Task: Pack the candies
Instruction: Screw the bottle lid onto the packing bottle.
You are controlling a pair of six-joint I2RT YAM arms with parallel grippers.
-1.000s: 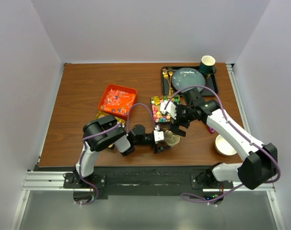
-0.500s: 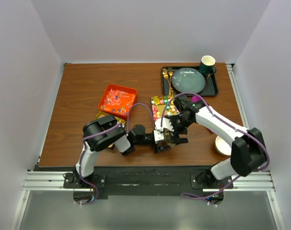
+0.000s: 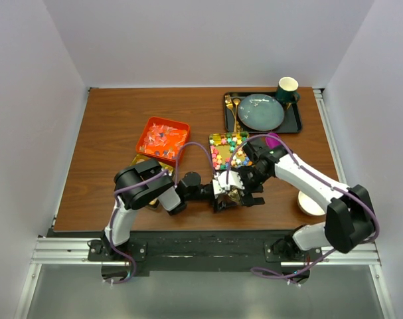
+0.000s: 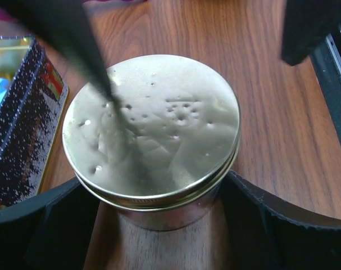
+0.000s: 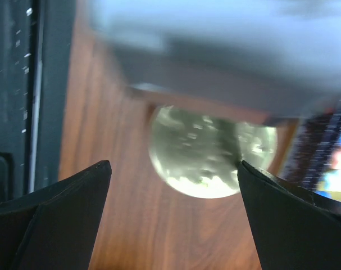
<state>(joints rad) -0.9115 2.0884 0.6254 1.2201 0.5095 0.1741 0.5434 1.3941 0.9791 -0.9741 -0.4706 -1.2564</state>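
Nothing legible shows anywhere, not even on the gold tin (image 4: 153, 129).

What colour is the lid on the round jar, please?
The lid of the jar is shiny pale gold; the left wrist view shows it best.

Even bright light; right wrist motion blur

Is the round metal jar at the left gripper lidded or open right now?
Lidded. In the left wrist view a gold lid sits flat over the whole top of the jar.
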